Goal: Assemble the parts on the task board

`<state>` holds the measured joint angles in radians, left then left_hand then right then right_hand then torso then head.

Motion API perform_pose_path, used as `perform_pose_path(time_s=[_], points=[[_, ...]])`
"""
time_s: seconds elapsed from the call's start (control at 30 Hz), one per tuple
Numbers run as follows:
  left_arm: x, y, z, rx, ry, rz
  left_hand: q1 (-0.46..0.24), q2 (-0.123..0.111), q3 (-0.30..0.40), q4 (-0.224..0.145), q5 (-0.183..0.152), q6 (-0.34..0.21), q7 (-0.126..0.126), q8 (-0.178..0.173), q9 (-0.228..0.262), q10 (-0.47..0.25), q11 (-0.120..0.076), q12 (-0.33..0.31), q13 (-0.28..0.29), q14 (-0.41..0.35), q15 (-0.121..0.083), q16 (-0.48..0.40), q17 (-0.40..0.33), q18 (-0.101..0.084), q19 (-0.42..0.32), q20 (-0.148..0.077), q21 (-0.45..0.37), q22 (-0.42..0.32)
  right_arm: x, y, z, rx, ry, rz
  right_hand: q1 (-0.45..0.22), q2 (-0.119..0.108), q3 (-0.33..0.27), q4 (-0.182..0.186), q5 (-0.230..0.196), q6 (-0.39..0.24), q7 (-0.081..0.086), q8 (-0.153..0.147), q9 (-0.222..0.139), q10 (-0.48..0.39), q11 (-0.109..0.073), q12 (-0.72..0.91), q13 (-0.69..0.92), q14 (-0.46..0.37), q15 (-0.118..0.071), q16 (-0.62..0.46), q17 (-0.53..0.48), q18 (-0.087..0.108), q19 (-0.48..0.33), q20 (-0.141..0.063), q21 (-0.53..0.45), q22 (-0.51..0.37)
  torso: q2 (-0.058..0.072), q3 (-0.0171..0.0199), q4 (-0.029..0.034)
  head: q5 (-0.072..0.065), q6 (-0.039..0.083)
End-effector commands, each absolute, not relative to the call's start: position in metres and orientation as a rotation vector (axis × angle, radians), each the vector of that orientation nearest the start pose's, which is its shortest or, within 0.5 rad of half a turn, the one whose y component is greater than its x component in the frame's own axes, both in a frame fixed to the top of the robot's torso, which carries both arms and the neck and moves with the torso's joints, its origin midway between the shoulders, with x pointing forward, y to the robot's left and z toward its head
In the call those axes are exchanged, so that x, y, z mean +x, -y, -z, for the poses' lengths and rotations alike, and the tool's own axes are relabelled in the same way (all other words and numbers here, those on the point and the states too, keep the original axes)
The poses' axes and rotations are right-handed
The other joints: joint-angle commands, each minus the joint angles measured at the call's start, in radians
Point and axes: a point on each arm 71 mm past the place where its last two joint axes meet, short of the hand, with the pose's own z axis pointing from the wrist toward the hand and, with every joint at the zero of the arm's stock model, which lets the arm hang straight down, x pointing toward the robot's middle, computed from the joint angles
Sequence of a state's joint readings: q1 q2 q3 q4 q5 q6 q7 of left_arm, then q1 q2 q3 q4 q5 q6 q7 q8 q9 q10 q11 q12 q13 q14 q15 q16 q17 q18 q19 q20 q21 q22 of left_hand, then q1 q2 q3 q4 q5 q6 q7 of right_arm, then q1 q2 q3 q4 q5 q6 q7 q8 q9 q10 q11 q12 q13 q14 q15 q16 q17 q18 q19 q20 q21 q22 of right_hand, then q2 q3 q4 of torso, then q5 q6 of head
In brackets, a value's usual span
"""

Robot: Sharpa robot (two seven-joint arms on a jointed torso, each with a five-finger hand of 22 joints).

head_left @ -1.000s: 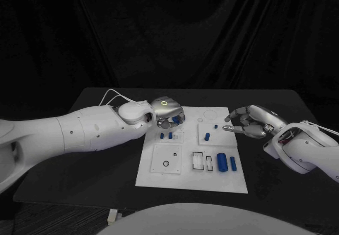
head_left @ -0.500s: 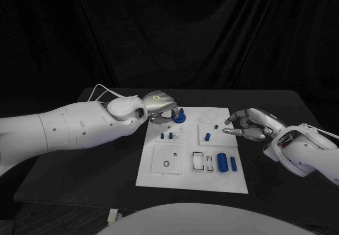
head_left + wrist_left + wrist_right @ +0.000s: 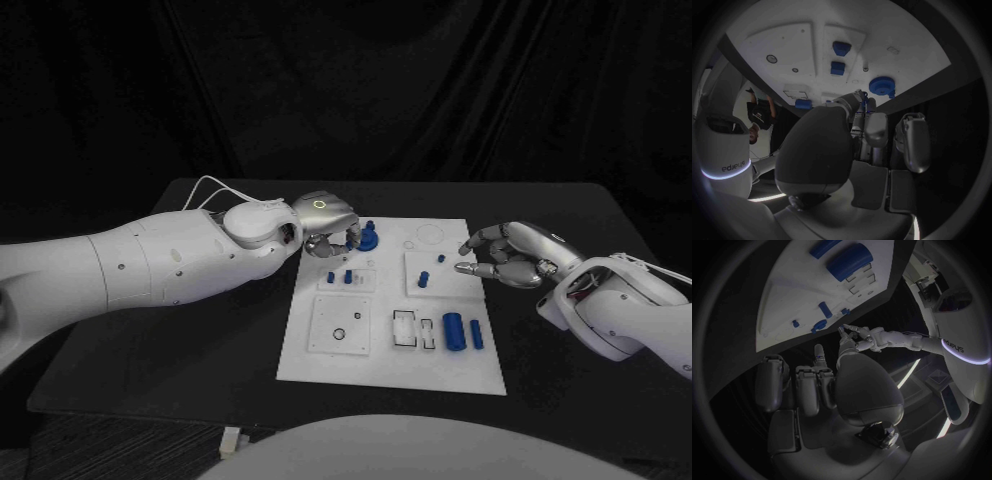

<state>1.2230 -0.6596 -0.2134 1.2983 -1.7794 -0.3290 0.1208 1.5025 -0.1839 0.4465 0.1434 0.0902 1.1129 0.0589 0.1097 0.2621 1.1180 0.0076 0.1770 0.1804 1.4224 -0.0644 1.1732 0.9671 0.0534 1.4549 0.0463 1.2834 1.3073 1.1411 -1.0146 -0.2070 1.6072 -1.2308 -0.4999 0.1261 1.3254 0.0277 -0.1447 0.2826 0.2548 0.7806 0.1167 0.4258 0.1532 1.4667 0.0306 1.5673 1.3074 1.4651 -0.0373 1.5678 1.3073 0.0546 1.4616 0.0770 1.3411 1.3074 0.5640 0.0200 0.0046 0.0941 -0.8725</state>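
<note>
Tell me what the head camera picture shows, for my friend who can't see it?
The robot's left hand is at the far left corner of the white task board, right beside a round blue part. The right hand hovers at the board's right edge holding nothing, and more blue parts lie on the board.

The task board [image 3: 387,360] is white, its parts [image 3: 451,330] are blue, the table [image 3: 173,350] is black.
</note>
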Motion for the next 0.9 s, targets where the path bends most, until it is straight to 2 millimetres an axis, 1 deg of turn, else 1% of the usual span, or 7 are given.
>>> perform_pose_path(time_s=[0.03, 0.43, 0.53, 0.67, 0.9], points=[[0.49, -0.157, 0.249, 0.744, -1.641, 0.603, -0.007, -0.003, 0.005, -0.001, -0.004, -0.006, -0.003, -0.005, -0.001, -0.009, 0.001, -0.007, -0.001, -0.006, -0.001, -0.006, -0.001, 0.008, -0.008, 0.002, -0.005, 0.181, 0.425, 0.257, 0.247, 0.016, -1.697, -0.8, 0.008, 0.0, -0.005, -0.001, 0.005, 0.007, 0.001, -0.004, -0.001, 0.104, 0.007, 0.004, 0.263, 0.104, 0.006, -0.003, 0.256, 0.001, 0.012, -0.001, -0.006, 0.19, 0.0, 0.0001, -0.0002, -0.002, 0.0], [0.491, -0.16, 0.256, 0.731, -1.648, 0.592, -0.007, -0.003, 0.006, 0.0, -0.005, -0.007, -0.003, -0.007, -0.002, -0.009, 0.001, -0.009, -0.002, -0.006, -0.001, -0.005, -0.001, 0.008, -0.007, 0.002, -0.003, 0.182, 0.425, 0.257, 0.247, 0.015, -1.698, -0.801, 0.008, 0.0, -0.005, -0.001, 0.005, 0.007, 0.001, -0.004, -0.001, 0.104, 0.007, 0.004, 0.263, 0.104, 0.006, -0.003, 0.256, 0.001, 0.012, -0.001, -0.006, 0.19, -0.001, 0.0001, 0.0001, 0.002, 0.0], [0.491, -0.159, 0.257, 0.731, -1.65, 0.59, -0.007, -0.003, 0.006, 0.0, -0.005, -0.007, -0.003, -0.007, -0.002, -0.009, 0.002, -0.009, -0.002, -0.006, -0.001, -0.004, 0.0, 0.008, -0.007, 0.002, -0.003, 0.182, 0.425, 0.256, 0.247, 0.015, -1.697, -0.802, 0.008, 0.0, -0.005, -0.001, 0.005, 0.007, 0.001, -0.004, -0.001, 0.104, 0.007, 0.004, 0.263, 0.104, 0.006, -0.003, 0.256, 0.001, 0.012, -0.001, -0.006, 0.19, -0.001, -0.0004, 0.0001, 0.0, 0.0], [0.492, -0.158, 0.259, 0.731, -1.654, 0.588, -0.007, -0.003, 0.006, 0.0, -0.005, -0.008, -0.003, -0.007, -0.002, -0.009, 0.002, -0.01, -0.002, -0.006, -0.001, -0.005, -0.001, 0.008, -0.007, 0.002, -0.005, 0.182, 0.425, 0.256, 0.247, 0.015, -1.697, -0.802, 0.008, 0.0, -0.005, -0.001, 0.005, 0.007, 0.001, -0.004, -0.001, 0.104, 0.007, 0.004, 0.263, 0.104, 0.006, -0.003, 0.256, 0.001, 0.012, -0.001, -0.006, 0.19, -0.001, 0.0, 0.0012, -0.003, 0.0], [0.493, -0.158, 0.265, 0.731, -1.666, 0.584, -0.007, -0.003, 0.007, 0.0, -0.005, -0.008, -0.003, -0.007, -0.002, -0.009, 0.002, -0.01, -0.002, -0.007, -0.001, -0.005, -0.001, 0.008, -0.007, 0.002, -0.004, 0.182, 0.425, 0.257, 0.247, 0.016, -1.696, -0.801, 0.008, 0.0, -0.005, -0.001, 0.005, 0.007, 0.001, -0.004, -0.001, 0.104, 0.007, 0.004, 0.263, 0.104, 0.006, -0.003, 0.256, 0.001, 0.012, -0.001, -0.006, 0.19, -0.001, 0.0001, 0.0, -0.003, 0.0]])
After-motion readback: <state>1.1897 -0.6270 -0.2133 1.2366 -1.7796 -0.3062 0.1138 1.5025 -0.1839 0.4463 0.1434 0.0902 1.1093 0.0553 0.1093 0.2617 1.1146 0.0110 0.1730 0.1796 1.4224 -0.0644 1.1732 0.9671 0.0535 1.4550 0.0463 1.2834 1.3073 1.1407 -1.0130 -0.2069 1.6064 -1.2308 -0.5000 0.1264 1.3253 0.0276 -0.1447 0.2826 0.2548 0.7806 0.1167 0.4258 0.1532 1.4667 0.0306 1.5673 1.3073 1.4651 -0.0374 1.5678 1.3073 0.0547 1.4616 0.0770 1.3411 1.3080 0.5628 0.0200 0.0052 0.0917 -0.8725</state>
